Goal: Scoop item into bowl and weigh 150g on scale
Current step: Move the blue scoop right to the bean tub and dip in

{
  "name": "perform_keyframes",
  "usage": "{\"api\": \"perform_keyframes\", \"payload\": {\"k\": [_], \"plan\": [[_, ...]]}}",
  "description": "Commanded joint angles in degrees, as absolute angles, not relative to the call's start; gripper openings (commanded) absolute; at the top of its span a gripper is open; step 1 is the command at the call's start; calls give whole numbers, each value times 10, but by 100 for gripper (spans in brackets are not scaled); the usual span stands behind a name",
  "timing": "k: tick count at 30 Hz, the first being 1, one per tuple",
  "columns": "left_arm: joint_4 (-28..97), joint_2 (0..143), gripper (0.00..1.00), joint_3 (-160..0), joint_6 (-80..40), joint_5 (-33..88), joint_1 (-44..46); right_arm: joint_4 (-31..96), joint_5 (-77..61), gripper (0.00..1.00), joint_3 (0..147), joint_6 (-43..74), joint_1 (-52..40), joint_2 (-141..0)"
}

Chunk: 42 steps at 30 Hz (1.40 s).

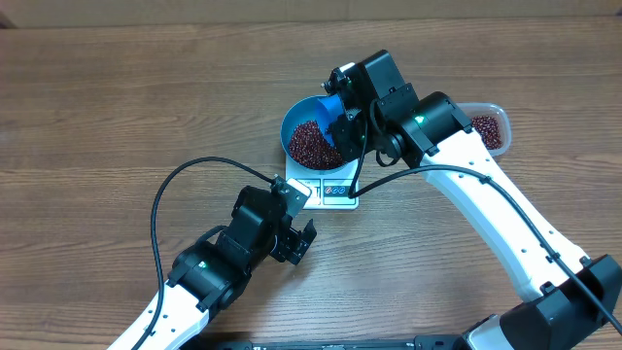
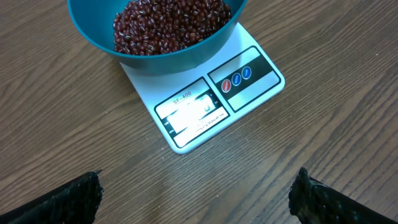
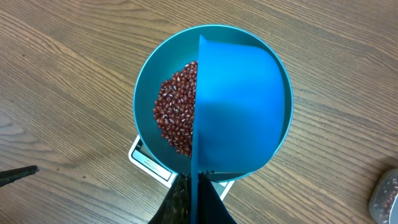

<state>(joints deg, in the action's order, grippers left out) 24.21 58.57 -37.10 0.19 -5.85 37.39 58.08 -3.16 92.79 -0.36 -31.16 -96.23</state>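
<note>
Beans [image 3: 177,115] noted heaped in blue bowl [image 3: 144,93], directly ahead of right gripper [image 3: 196,208]. Clamped tight on handle of blue scoop [image 3: 242,106], tipped over bowl just beyond fingertips. Bowl seated on white scale [image 2: 205,106], close ahead of left gripper [image 2: 196,196]. Spread fully wide, grasping nothing, over wooden table [image 2: 323,137]. Further beans seen in clear tub [image 1: 494,124], off to right of right gripper.
</note>
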Motion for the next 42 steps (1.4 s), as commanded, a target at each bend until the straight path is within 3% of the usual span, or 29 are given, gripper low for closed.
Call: {"api": "perform_keyframes", "payload": {"k": [1,7,10,16,20,27,32,39,42], "plan": [[242,588,99,-367,0,-64,371,577,-31,4,942,0,-311,-952],[242,588,100,-367,0,-64,371,577,-45,4,942,8,-311,-952],[242,588,100,-367,0,-64,371,577,-81,4,942,116,-302,-951],[242,588,100,-367,0,-64,371,515,-379,4,942,244,-179,-951],[242,588,100,-367,0,-64,371,502,-452,4,942,259,-93,-950],[242,588,100,-367,0,-64,371,575,-446,4,942,175,63,-935],[242,588,100,-367,0,-64,371,624,-356,4,942,91,126,-930],[242,588,100,-367,0,-64,371,642,-176,4,942,38,152,-930],[242,588,100,-367,0,-64,371,646,-114,4,942,-35,148,-930]]}}
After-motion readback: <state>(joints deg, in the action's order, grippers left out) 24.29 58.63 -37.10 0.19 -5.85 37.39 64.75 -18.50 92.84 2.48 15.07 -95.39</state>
